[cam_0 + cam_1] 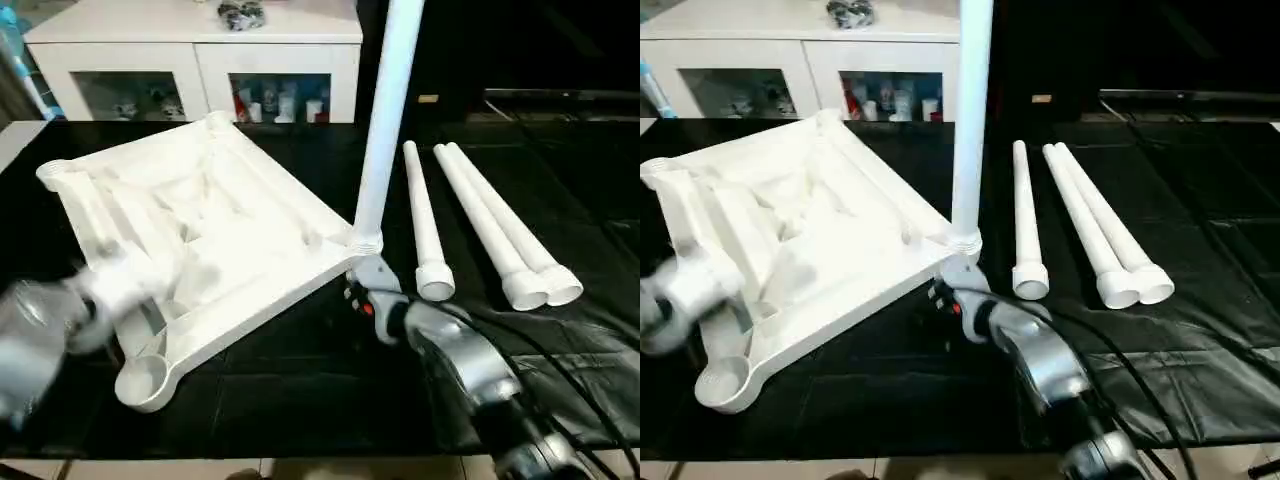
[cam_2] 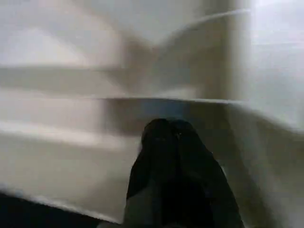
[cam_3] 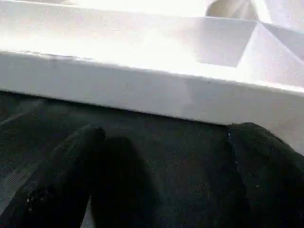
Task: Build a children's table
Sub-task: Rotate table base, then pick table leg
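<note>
Right gripper spread wide, empty, near table top edge. Left gripper pinched together over ribbed underside. One leg upright; three legs lying right.

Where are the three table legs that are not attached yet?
In the left eye view, the three loose legs lie side by side on the black cloth, on the robot's right of the upside-down tabletop and the one upright leg.

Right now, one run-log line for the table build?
tabletop: upside down on black cloth | legs: one upright in corner socket, three loose | left gripper: jaws shut over tabletop | right gripper: jaws open, beside tabletop edge
</note>
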